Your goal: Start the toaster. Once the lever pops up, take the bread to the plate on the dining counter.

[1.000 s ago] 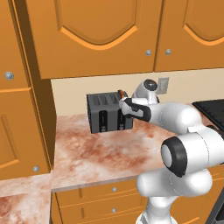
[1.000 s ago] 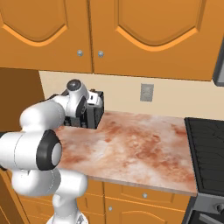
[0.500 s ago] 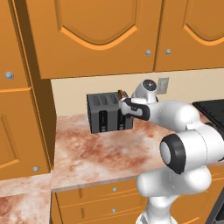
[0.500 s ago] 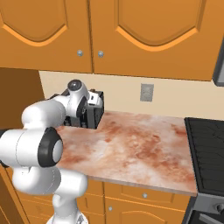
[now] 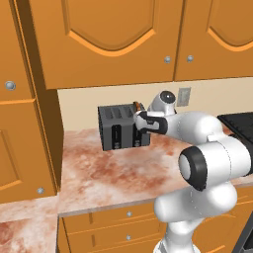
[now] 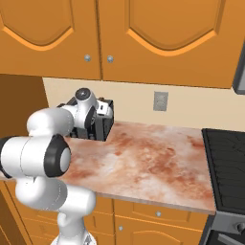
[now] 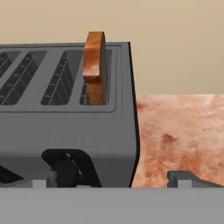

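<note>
The dark grey toaster (image 5: 118,129) stands at the back of the marbled kitchen counter (image 5: 99,168), also seen from the other side as toaster (image 6: 105,123). A brown slice of bread (image 7: 95,65) stands upright in its rightmost slot, with the top of the bread (image 5: 137,106) sticking out. My gripper (image 7: 113,180) is open at the toaster's front right corner, low down. The left fingertip (image 7: 41,179) sits just beside the black lever knob (image 7: 65,170). The right fingertip hangs over bare counter. From the left base view the gripper (image 5: 140,123) is against the toaster's right front panel. The plate is out of view.
A tall cabinet (image 5: 24,123) walls off the counter's left end, and wall cabinets hang above. A wall outlet (image 6: 160,101) is right of the toaster and a black stovetop (image 6: 225,158) further right. A nearer marbled slab (image 5: 20,222) shows lower left; I cannot tell if it is the dining counter.
The hand has crept slightly lower and closer to the toaster's front. The jaws stay wide open, and the bread and toaster have not moved.
</note>
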Robot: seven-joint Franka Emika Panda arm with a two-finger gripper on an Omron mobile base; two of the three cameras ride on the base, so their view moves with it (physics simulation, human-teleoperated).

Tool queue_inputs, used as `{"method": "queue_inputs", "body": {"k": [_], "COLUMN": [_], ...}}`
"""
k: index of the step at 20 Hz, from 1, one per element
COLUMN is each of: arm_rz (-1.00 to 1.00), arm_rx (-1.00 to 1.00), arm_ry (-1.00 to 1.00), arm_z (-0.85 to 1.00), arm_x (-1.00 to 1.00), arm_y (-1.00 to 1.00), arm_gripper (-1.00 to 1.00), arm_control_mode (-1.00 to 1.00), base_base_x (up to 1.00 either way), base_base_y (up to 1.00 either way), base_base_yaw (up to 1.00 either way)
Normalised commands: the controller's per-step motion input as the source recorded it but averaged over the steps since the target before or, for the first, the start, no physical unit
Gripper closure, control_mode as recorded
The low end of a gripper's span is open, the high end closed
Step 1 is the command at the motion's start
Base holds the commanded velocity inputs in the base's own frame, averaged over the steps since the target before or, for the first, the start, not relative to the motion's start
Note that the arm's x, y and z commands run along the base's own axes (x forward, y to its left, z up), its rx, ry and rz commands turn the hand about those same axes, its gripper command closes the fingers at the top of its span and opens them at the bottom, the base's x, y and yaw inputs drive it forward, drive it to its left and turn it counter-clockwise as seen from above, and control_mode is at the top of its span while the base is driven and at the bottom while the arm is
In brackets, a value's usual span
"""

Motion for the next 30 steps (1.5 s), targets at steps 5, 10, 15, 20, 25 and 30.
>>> {"method": "queue_inputs", "body": {"k": [5,10,15,20,25,30], "arm_rz": [0.0,0.0,0.0,0.0,0.0,0.0], "arm_rx": [0.0,0.0,0.0,0.0,0.0,0.0], "arm_ry": [0.0,0.0,0.0,0.0,0.0,0.0], "arm_z": [0.0,-0.02,-0.06,-0.07,-0.11,-0.14], "arm_x": [0.03,0.0,0.01,0.01,0.04,0.04], "arm_y": [0.0,0.0,0.0,0.0,0.0,0.0], "arm_gripper": [-1.0,-1.0,-1.0,-1.0,-1.0,-1.0], "arm_control_mode": [-1.0,-1.0,-1.0,-1.0,-1.0,-1.0], "base_base_x": [0.0,0.0,0.0,0.0,0.0,0.0], "base_base_y": [0.0,0.0,0.0,0.0,0.0,0.0], "base_base_yaw": [0.0,0.0,0.0,0.0,0.0,0.0]}}
